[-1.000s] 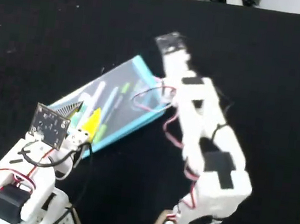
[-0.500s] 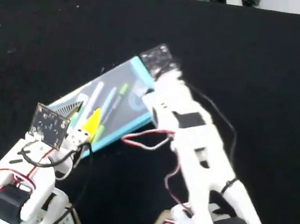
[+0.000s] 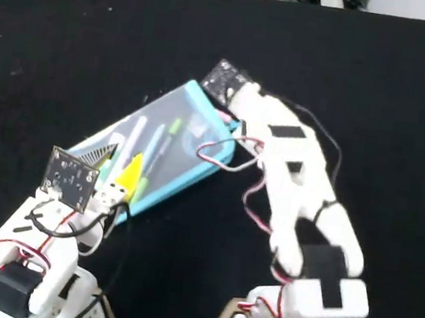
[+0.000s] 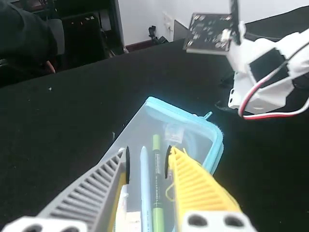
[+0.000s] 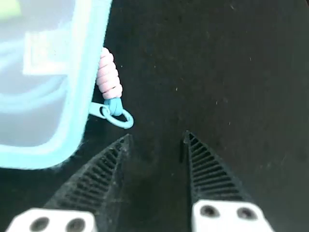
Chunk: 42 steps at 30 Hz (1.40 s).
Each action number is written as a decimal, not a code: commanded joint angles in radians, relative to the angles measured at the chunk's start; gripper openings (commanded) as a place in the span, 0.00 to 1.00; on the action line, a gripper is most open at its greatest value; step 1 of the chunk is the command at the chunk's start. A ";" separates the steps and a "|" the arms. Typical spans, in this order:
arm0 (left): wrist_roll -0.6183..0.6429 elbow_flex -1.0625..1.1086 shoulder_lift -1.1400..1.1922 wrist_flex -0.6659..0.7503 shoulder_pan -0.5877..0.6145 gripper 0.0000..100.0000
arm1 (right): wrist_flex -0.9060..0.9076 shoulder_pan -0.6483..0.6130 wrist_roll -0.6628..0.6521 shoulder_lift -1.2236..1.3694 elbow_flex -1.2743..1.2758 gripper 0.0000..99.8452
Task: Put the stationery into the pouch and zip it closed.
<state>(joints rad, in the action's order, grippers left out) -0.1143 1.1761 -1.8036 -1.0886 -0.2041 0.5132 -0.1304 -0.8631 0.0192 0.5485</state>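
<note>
Both ends of the zip pouch (image 3: 177, 127) on the black table (image 3: 378, 94) are attended. We see the left gripper (image 4: 147, 154), jaws narrowly apart, held above the near end over the pens (image 4: 155, 174). The right gripper (image 5: 157, 137), open and empty, sits just beside the blue zipper pull (image 5: 118, 116), placed to drag it.
</note>
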 commanded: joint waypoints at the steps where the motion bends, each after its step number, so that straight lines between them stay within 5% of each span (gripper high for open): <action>1: -0.006 -0.012 -0.005 -0.005 -0.005 0.14 | 0.006 0.012 -0.120 0.044 -0.110 0.17; 14: -0.006 -0.012 -0.005 -0.005 -0.005 0.14 | 0.012 0.011 -0.422 0.145 -0.119 0.17; 33: -0.011 -0.012 -0.005 -0.017 -0.005 0.14 | 0.011 -0.064 -0.422 0.326 -0.275 0.16; 38: -0.011 -0.012 -0.005 -0.017 -0.005 0.14 | 0.009 -0.069 -0.420 0.326 -0.275 0.00; 42: -0.011 -0.012 -0.005 -0.017 -0.005 0.14 | 0.014 -0.049 -0.368 0.315 -0.274 0.01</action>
<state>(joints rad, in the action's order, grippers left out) -0.1143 1.1761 -1.8036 -1.1009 -0.2041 0.5194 -0.1703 -1.2789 0.3521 0.3307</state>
